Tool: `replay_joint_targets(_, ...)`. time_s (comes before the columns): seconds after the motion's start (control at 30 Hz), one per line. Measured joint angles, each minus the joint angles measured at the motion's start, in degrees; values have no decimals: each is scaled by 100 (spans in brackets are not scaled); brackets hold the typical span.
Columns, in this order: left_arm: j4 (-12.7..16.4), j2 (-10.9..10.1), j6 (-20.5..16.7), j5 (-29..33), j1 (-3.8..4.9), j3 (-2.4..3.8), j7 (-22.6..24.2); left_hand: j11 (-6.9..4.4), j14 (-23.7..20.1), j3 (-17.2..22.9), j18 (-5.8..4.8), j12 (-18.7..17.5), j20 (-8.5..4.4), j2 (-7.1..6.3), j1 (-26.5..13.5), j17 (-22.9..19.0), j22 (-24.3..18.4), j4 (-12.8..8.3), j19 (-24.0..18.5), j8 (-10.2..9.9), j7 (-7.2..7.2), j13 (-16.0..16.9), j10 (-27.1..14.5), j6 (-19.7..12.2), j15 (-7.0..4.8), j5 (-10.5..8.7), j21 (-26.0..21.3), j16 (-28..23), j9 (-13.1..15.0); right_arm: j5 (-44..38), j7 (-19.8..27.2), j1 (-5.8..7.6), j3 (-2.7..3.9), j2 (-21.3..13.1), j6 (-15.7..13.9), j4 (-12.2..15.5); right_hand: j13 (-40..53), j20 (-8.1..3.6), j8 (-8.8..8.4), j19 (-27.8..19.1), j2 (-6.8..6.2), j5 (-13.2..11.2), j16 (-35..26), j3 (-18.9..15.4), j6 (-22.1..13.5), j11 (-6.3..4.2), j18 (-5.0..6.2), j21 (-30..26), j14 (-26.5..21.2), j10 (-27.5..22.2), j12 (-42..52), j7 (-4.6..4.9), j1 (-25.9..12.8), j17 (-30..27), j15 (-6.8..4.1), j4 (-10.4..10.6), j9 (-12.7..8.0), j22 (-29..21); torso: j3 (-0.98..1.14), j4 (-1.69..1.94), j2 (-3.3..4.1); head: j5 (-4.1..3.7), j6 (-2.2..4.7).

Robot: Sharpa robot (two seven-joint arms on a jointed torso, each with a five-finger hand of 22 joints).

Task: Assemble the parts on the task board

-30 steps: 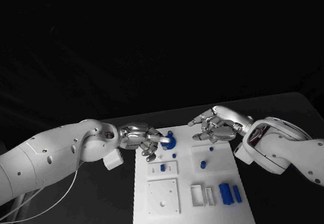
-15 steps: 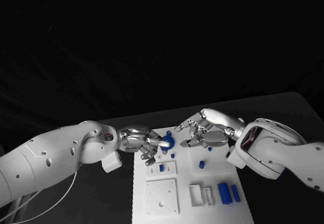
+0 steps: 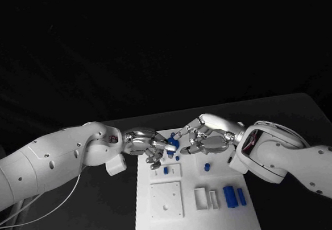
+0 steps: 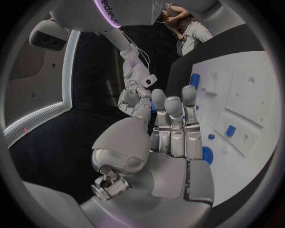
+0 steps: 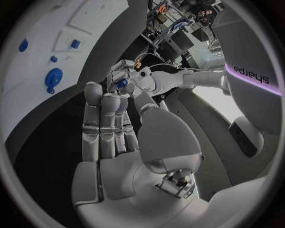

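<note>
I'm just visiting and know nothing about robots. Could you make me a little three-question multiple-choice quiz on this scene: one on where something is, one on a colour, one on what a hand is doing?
1. Where do the two hands meet?
A. Over the far end of the task board
B. Over the near end of the task board
C. Off the table, to one side

2. What colour are the small parts?
A. Red
B. Blue
C. Yellow

3. What is the left hand doing?
A. Lying flat and open on the table
B. Holding a small blue part in its fingertips
C. Gripping the board's edge

Answers:
1 A: the left hand and right hand come together above the far end of the white task board.
2 B: the parts standing near the board's front are blue.
3 B: the right wrist view shows a blue part pinched in the left hand's fingertips.
</note>
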Motion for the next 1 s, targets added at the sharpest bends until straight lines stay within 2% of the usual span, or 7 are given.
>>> replay_joint_targets(0.5, 18, 42, -31, -60, 0, 0, -59, 1, 0, -16, 0, 0, 0, 0, 0, -28, -1, -15, 0, 33, 4, -22, 1, -6, 0, 25, 0, 24, -2, -56, -119, 0, -18, 137, 216, -93, 37, 0, 0, 0, 25, 0, 0, -39, 67, 10, 0, 83, 20, 11, -23, -4, -25, 34, 20, -7, 4, -1, 0, 0, 1, 17, -43)
replay_joint_targets(0.67, 26, 50, -38, -68, 0, 0, -66, 1, 0, -16, 0, 0, 0, 0, 0, -36, -1, -15, 0, 33, 8, -27, 1, -23, 0, 25, 0, 24, -3, -61, -153, 0, -30, 153, 256, -139, 54, -10, 0, -11, 53, -22, 0, -39, 172, -9, 0, 120, 39, 32, -23, -49, -8, 50, 1, -7, 8, -1, 0, 0, 1, 51, -55)
replay_joint_targets(1.0, 37, 56, -63, -82, -1, 0, -75, 2, 0, -16, 0, 0, 0, 31, 31, -44, -2, -16, 0, 54, 5, -34, 1, -44, 0, 23, 0, 23, -20, -64, -194, 0, -98, 190, 301, -169, 73, -19, -6, -21, 75, -66, 0, -23, 259, -8, 0, 144, 39, 32, -22, -74, -30, 65, 1, 9, 6, -1, 0, 2, 1, 65, -82)
